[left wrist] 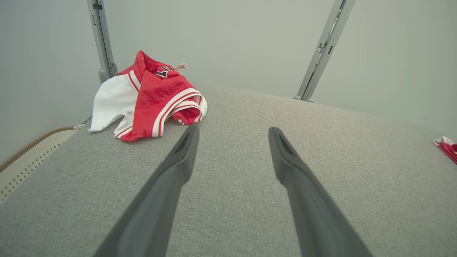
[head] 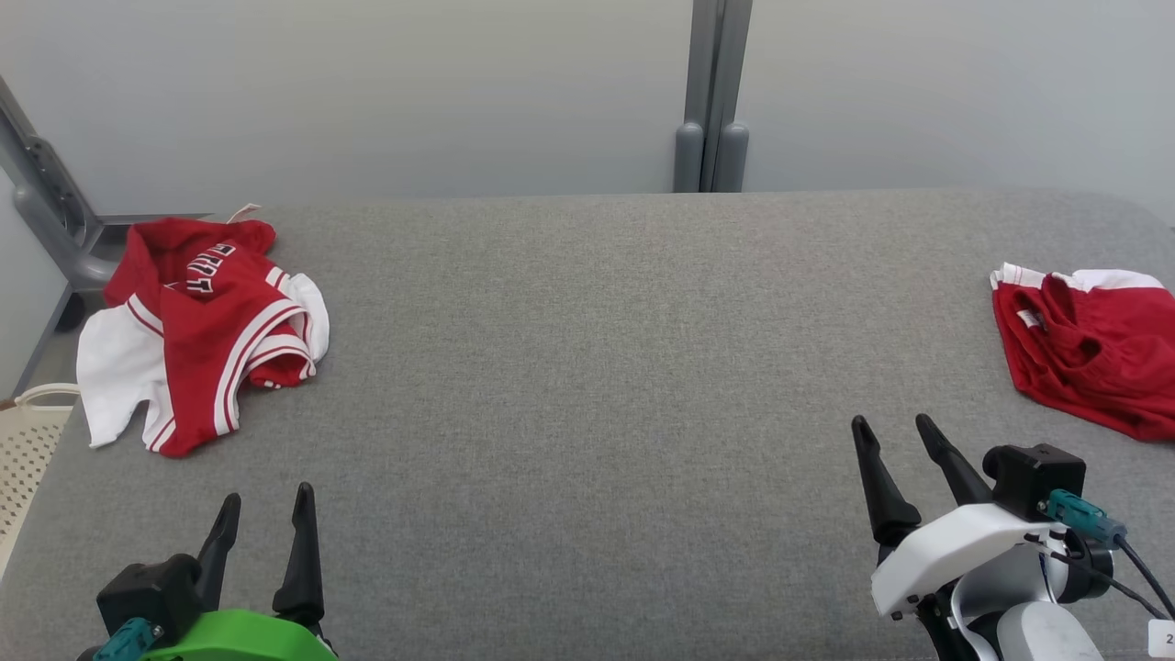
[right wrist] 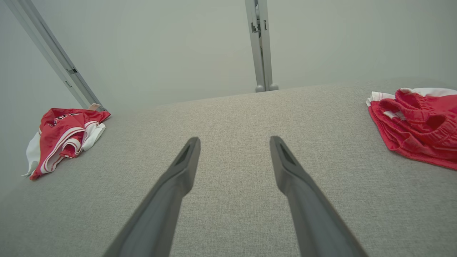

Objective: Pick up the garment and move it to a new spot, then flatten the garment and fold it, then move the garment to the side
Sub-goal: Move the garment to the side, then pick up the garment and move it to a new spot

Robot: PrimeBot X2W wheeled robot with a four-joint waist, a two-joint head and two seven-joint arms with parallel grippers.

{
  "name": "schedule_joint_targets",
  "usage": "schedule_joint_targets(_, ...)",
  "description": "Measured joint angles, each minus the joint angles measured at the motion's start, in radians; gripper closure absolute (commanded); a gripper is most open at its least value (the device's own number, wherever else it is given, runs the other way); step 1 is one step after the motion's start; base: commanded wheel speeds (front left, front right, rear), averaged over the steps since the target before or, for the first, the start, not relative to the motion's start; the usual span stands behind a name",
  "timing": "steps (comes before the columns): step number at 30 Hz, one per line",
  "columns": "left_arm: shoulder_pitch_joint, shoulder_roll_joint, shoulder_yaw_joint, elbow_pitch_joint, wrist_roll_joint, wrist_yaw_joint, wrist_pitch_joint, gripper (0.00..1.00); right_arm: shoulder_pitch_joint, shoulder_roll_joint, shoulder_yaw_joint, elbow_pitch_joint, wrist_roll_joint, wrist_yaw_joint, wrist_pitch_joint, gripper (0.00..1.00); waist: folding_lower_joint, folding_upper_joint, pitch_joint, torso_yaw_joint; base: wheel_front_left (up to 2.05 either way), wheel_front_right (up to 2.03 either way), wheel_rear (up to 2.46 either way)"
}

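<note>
A crumpled red-and-white garment [head: 207, 312] with striped trim and lettering lies at the far left of the grey padded table [head: 587, 367]; it also shows in the left wrist view [left wrist: 153, 96] and the right wrist view [right wrist: 62, 135]. A second garment [head: 1092, 353], red with a white edge, lies bunched at the table's right edge [right wrist: 417, 125]. My left gripper [head: 267, 493] hovers open near the front left, short of the striped garment [left wrist: 234, 129]. My right gripper [head: 890, 420] stands open at the front right, left of the red garment [right wrist: 234, 139]. Both hold nothing.
A pale perforated basket [head: 27, 450] sits beside the table's left edge. A grey post [head: 711, 92] rises behind the table's back edge, and a slanted grey frame [head: 46, 211] stands at the back left. Plain walls lie behind.
</note>
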Motion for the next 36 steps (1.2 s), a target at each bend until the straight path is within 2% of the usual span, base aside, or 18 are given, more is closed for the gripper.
schedule_joint_targets(20, -0.007, 0.001, -0.015, -0.004, 0.000, 0.005, 0.007, 0.00, 0.004, 0.000, -0.004, -0.012, -0.008, 0.000, 0.003, 0.00, 0.0000, 0.0000, 0.002, 0.009, 0.00, 0.00, 0.00)
schedule_joint_targets(28, -0.023, 0.006, -0.015, -0.010, 0.006, 0.016, 0.018, 0.00, 0.003, 0.000, 0.002, -0.009, -0.006, 0.000, -0.004, 0.00, 0.0000, 0.0000, 0.003, 0.064, 0.00, 0.00, 0.00)
schedule_joint_targets(36, -0.031, 0.018, -0.022, -0.025, 0.018, 0.026, 0.034, 0.00, 0.001, 0.000, 0.000, -0.005, 0.005, 0.000, -0.022, 0.00, 0.0001, 0.0000, 0.004, 0.180, 0.00, 0.00, 0.00)
